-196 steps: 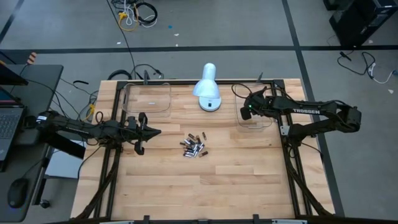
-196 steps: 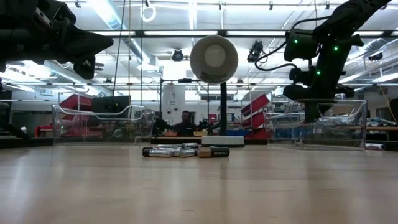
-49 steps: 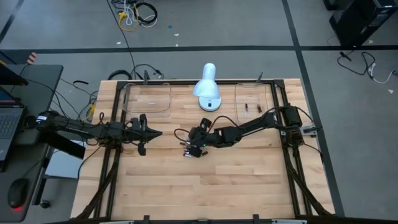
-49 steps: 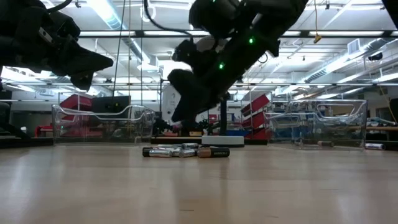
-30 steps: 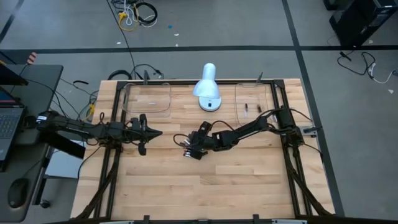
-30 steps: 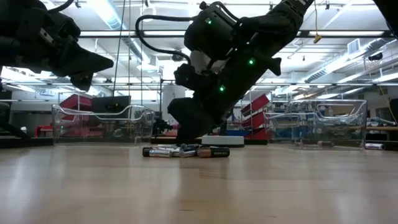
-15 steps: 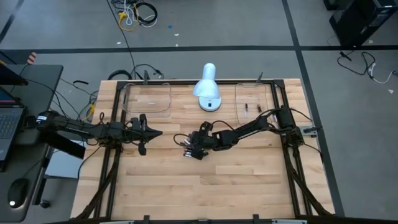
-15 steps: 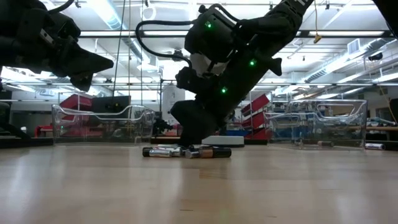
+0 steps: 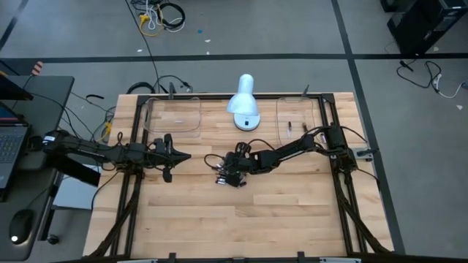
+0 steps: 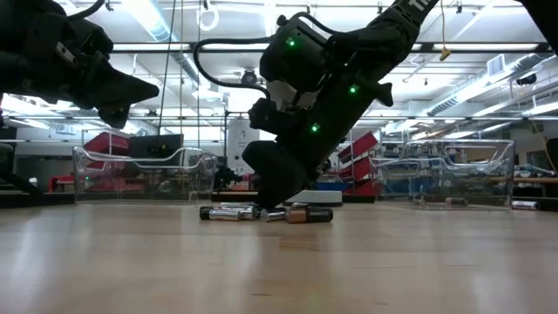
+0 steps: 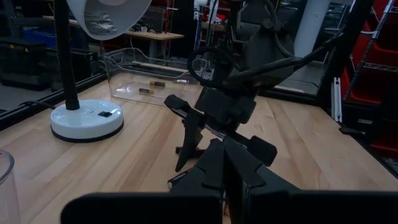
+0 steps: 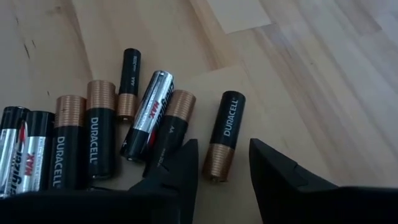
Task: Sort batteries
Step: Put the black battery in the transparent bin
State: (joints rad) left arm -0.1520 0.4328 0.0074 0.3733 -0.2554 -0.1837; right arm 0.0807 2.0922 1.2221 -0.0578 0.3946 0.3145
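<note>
Several batteries point(image 12: 99, 137), silvery or black with coppery ends, lie in a loose pile on the wooden table point(image 9: 241, 219) at its middle. They show in the low view point(image 10: 228, 212) too. My right gripper point(image 12: 221, 168) is open and low at the pile point(image 9: 227, 175). Its fingers stand on either side of the coppery end of one black battery point(image 12: 224, 127). That battery lies flat at the pile's right end point(image 10: 309, 215). My left gripper point(image 9: 178, 155) waits shut above the table's left part. My right gripper comes slanting down from the table's right side, and its fingers lie along the black battery's coppery end point(image 12: 216, 163). I cannot tell whether either finger point(image 12: 180, 165) touches it. The battery lies flat on the table.
A white desk lamp point(image 9: 244, 102) stands at the far middle. A clear tray point(image 9: 174, 115) sits at the far left. Another clear tray point(image 9: 298, 135) at the far right holds two batteries point(image 9: 290, 128). The near half of the table is bare wood.
My right gripper has moved from above the right tray to low at the pile. The black battery at the pile's right end has slid a little toward the table's right edge, away from the other batteries.
</note>
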